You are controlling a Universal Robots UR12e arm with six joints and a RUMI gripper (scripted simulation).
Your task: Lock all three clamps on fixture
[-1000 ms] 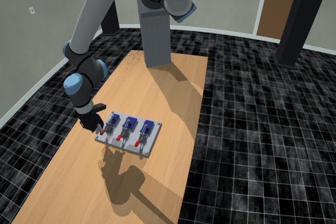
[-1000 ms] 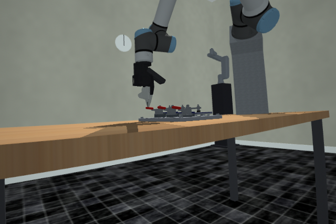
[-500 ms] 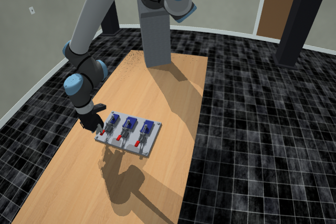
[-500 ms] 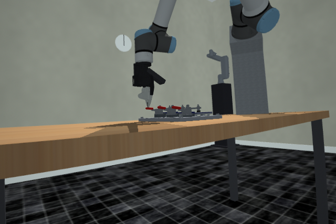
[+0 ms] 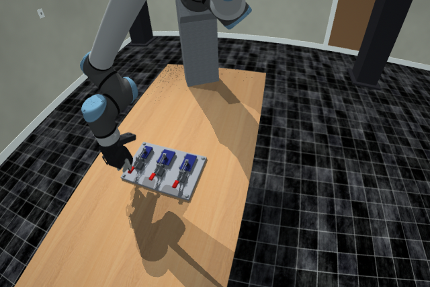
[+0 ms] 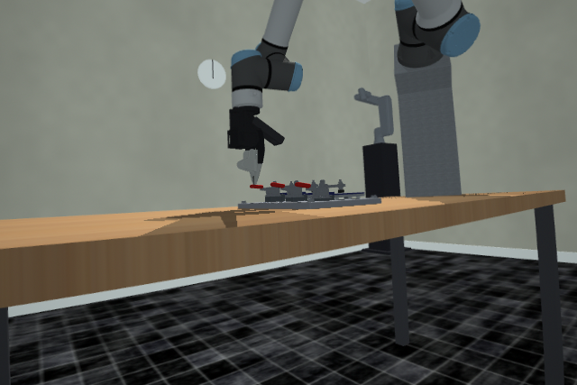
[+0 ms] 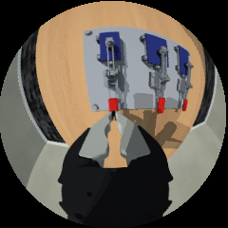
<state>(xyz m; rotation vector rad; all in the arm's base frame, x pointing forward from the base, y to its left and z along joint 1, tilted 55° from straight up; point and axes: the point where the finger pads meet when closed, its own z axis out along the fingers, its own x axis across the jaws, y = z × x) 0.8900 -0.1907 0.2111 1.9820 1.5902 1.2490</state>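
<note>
1. Your arm (image 5: 104,44) points its wrist straight down over the fixture (image 5: 194,177) on the desk (image 5: 215,117).
2. The fingers, pressed together and holding nothing, touch the nearest clamp's red handle (image 7: 113,104).

A long wooden table (image 5: 215,131) on dark legs stood over a black tiled floor (image 5: 330,158). A grey fixture plate (image 5: 194,179) lay flat on it. Beyond the plate, a grey pedestal (image 5: 201,51) stood at the table's far end.

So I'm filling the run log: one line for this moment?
gripper: shut, empty | tip on first clamp's red handle | other handles: untouched
</note>
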